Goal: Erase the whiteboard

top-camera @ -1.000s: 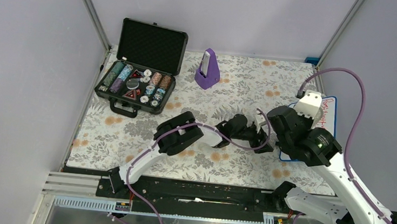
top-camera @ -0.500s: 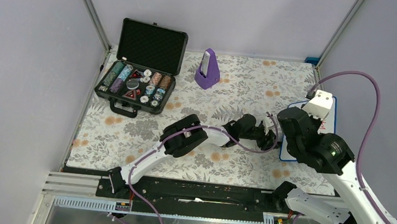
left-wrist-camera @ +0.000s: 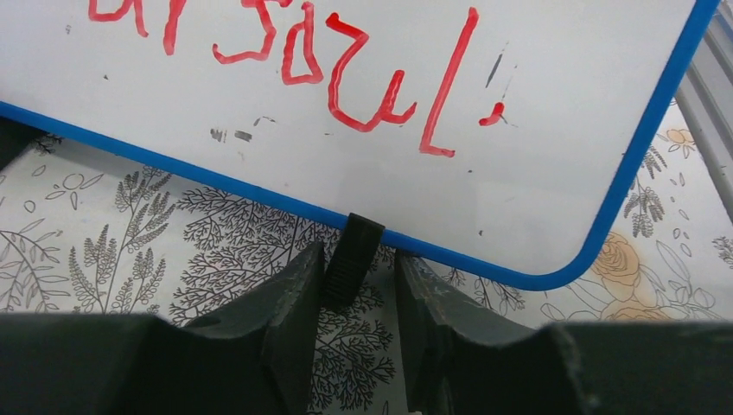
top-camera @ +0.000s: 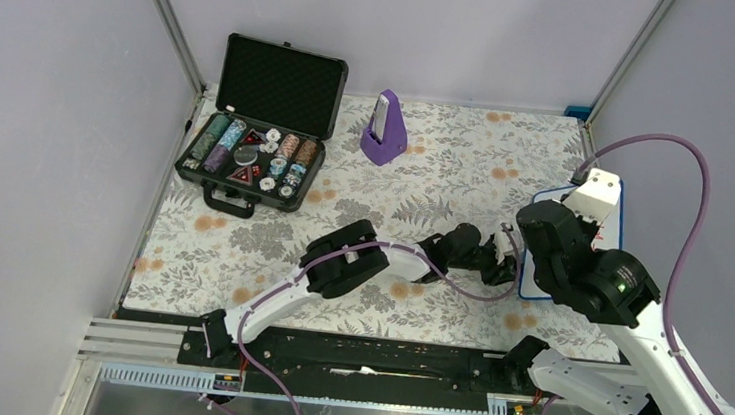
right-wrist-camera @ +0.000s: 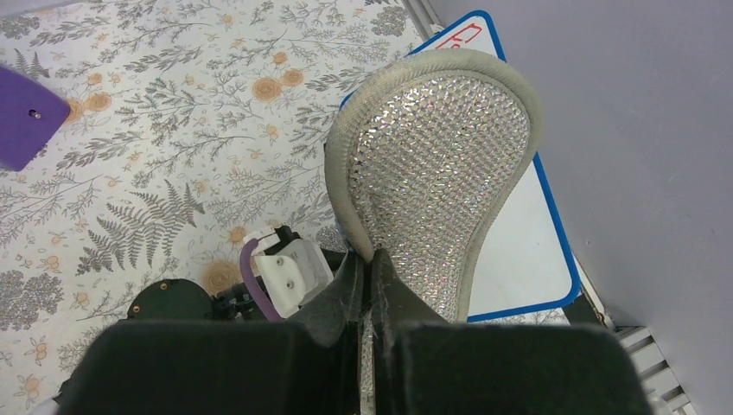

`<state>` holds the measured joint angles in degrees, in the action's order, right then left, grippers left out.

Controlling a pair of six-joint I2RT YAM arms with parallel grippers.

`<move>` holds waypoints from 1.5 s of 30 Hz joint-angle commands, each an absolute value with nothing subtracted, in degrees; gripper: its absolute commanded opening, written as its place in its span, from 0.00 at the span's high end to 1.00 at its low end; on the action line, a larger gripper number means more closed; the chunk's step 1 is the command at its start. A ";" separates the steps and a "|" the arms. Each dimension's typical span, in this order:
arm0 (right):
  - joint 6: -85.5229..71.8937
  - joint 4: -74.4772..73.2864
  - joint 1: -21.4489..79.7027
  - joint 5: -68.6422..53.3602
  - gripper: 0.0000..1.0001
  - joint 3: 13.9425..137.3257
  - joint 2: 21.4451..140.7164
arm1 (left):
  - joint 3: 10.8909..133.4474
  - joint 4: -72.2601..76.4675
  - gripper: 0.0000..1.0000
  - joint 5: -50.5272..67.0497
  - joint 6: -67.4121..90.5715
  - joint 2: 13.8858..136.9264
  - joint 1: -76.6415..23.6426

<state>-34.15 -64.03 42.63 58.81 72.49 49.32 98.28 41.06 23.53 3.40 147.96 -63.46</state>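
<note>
The whiteboard (left-wrist-camera: 346,104) has a blue rim and red handwriting; it lies at the table's right edge (top-camera: 553,201), mostly under my right arm (top-camera: 589,272). My left gripper (left-wrist-camera: 363,281) is at its near rim, jaws narrowly open around a black ribbed tab (left-wrist-camera: 353,255) on that rim; the left finger touches the tab and the right finger stands apart. In the top view it sits at the board's left edge (top-camera: 507,265). My right gripper (right-wrist-camera: 372,264) is shut on a sparkly grey-rimmed cloth pad (right-wrist-camera: 441,156), held above the whiteboard (right-wrist-camera: 527,251).
An open black case (top-camera: 253,152) with poker chips stands at the back left. A purple metronome (top-camera: 384,129) stands at the back middle, also in the right wrist view (right-wrist-camera: 22,117). A grey wall (right-wrist-camera: 640,130) and a metal rail (left-wrist-camera: 709,112) run just right of the board.
My right arm has stayed over the whiteboard with the pad. My left arm has stretched right until its gripper reached the board's edge.
</note>
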 commanded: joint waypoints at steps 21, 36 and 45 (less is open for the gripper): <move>-37.74 -57.29 42.15 54.92 1.00 64.67 50.43 | 72.23 56.74 1.00 3.69 -3.99 133.61 -63.81; -27.10 -52.25 26.84 43.86 1.00 62.64 70.33 | 61.37 61.43 1.00 -1.45 -1.01 130.26 -63.46; -25.04 -52.50 23.15 47.27 1.00 62.49 75.41 | 62.29 61.80 1.00 -1.16 -0.16 131.43 -62.24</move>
<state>-26.39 -51.55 23.55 43.81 60.58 71.88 62.06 60.29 2.20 -0.21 131.31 -64.23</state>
